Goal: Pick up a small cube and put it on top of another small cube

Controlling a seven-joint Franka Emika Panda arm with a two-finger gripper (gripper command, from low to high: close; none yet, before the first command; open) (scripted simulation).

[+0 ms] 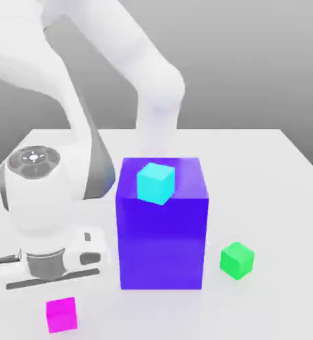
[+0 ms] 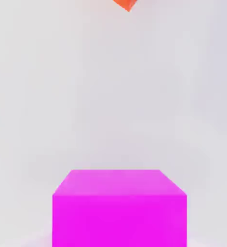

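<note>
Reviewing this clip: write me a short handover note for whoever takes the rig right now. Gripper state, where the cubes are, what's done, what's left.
Gripper: open, holding nothing; the hand hangs above the table near the small magenta-pink cube.
Magenta-pink cube: on the white table, near the front edge at the exterior view's left, not lifted.
Small bright green cube: on the table to the exterior view's right of the big blue-purple block, nothing on it.
Small cyan cube: sits on top of the blue-purple block.
A small orange cube lies on the table beyond the magenta one in the hand view.
Done: nothing yet.
Left: grasp the magenta cube, lift, place on another small cube.
</note>
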